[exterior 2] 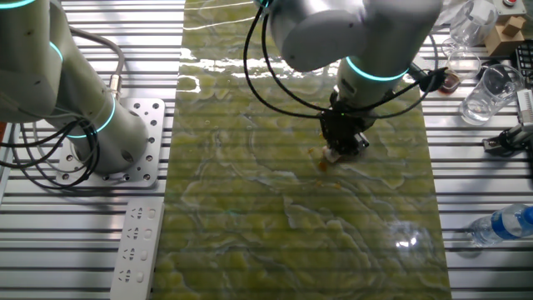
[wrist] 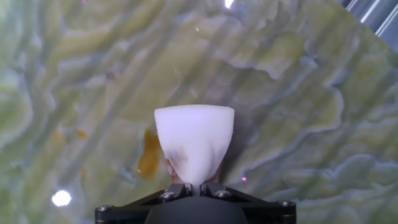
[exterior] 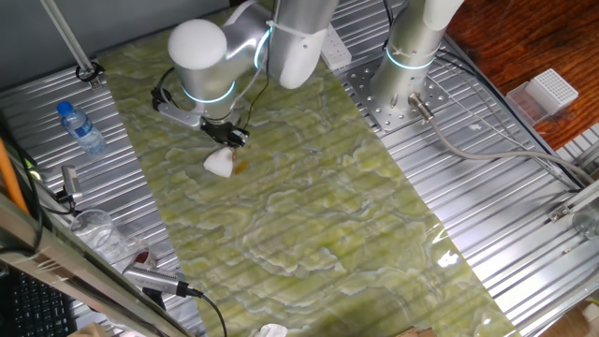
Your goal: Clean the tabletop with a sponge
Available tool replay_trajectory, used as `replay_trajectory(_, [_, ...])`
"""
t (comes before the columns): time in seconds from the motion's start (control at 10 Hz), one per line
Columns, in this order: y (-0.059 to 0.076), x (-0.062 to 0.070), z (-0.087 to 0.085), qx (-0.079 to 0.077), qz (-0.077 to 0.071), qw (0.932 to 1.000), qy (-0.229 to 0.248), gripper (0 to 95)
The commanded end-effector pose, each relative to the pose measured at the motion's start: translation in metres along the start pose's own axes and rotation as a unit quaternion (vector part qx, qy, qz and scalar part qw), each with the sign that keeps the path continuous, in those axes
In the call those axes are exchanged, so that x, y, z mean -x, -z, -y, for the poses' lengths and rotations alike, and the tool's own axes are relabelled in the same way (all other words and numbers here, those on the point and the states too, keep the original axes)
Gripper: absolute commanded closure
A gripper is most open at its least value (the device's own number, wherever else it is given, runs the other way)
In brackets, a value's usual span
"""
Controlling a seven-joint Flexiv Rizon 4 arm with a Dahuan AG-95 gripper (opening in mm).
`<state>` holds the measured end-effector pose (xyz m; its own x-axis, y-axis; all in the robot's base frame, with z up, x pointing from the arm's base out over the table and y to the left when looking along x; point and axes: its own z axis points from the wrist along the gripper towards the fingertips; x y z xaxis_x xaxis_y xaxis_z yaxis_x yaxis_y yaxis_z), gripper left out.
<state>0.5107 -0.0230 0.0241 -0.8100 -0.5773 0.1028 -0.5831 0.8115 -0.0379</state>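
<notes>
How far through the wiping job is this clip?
Pickup is done: the gripper is shut on the sponge, held just above the tabletop. In hand: it sits right beside an orange-brown smear, and the sponge already shows a brownish tint near its pinched end. Left: the smear itself is still visible.

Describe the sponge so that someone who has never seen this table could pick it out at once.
Find the large green-yellow marbled sheet lying between ribbed silver metal surfaces, then the black two-finger tool of the arm above it. The small white soft sponge is pinched in that tool, fanning out above the sheet beside an orange-brown smear. Unlike the ragged white scrap at the sheet's edge, it is smooth and gripped.
</notes>
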Motion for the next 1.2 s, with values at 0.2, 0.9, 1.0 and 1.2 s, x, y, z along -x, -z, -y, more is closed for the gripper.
replay_trajectory(0.2, [-0.004, 0.013, -0.01, -0.002, -0.001, 0.9998, -0.02, 95.0])
replay_trajectory(0.9, [0.003, 0.028, -0.019, 0.019, -0.007, 0.9981, -0.058, 95.0])
replay_trajectory(1.0, [0.003, 0.027, -0.02, 0.016, -0.01, 0.9984, -0.053, 95.0])
replay_trajectory(1.2, [-0.001, 0.023, -0.021, 0.004, -0.02, 0.9991, -0.038, 95.0])
